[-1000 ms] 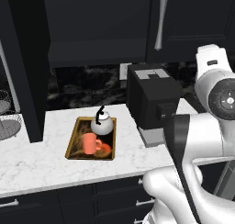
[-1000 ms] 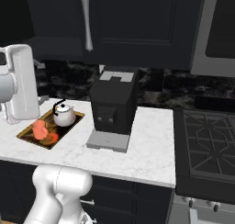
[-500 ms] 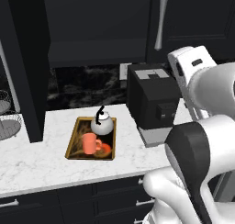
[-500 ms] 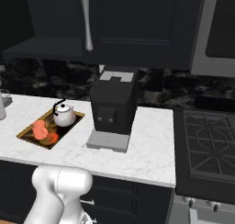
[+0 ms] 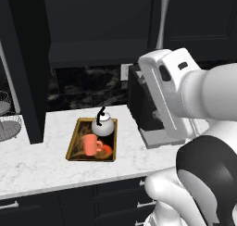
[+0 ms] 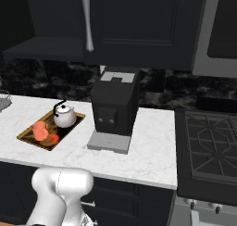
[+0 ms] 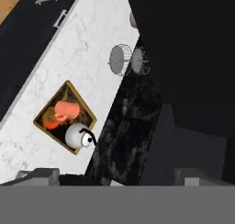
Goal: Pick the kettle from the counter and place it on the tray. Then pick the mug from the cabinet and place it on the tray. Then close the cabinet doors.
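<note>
The white kettle (image 5: pixel 102 126) and the salmon-orange mug (image 5: pixel 90 145) both stand on the golden-rimmed tray (image 5: pixel 73 146), which lies on the white marble counter (image 5: pixel 41 162). The right base view shows the same kettle (image 6: pixel 64 116), mug (image 6: pixel 40 130) and tray (image 6: pixel 28 137). From high above, the hand view looks down on the kettle (image 7: pixel 75 136), mug (image 7: pixel 67 109) and tray (image 7: pixel 42 117). My gripper (image 7: pixel 118 177) is open, far from them, nothing between its fingertips (image 7: pixel 40 175). The black cabinet (image 5: pixel 97 30) shows a dark inside; its left door (image 5: pixel 28 67) stands swung out, the other door (image 5: pixel 199 21) carries a silver bar handle (image 5: pixel 162 21).
A black boxy machine (image 6: pixel 115 107) stands on the counter right of the tray. A stove (image 6: pixel 208 146) lies at the far right. Wire baskets (image 7: pixel 123 60) sit at the counter's left end. Black drawers (image 5: pixel 51 206) run below the counter edge.
My arm has swung up and across: it left the left edge of the right base view and now looms larger in the left base view. Kettle, mug and tray have not moved.
</note>
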Robot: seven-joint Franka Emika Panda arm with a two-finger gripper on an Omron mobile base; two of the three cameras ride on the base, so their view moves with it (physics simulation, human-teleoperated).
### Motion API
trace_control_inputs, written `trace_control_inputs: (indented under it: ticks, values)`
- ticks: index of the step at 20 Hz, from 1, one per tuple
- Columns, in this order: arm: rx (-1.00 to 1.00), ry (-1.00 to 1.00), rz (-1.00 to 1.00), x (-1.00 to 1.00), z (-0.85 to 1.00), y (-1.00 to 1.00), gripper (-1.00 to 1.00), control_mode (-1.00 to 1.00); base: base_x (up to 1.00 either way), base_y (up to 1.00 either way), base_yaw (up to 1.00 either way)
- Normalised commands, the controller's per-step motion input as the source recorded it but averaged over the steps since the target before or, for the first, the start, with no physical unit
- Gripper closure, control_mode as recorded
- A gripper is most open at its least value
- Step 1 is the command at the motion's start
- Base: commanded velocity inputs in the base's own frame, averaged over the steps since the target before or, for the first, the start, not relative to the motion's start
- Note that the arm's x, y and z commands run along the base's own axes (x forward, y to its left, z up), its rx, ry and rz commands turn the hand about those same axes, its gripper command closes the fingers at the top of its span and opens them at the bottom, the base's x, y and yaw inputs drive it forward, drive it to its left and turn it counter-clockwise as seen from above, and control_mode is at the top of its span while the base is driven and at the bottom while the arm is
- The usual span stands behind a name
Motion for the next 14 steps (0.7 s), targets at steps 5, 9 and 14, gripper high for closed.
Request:
trace_control_inputs:
  ticks: [5,9,14]
  values:
    - [0.26,0.00,0.31,-0.22,-0.06,0.76,-1.00,-1.00,0.00,0.00,0.00]
    - [0.22,0.00,0.35,-0.34,-0.05,0.65,-1.00,-1.00,0.00,0.00,0.00]
    - [0.32,0.16,0.20,-0.27,0.03,0.53,-1.00,-1.00,0.00,0.00,0.00]
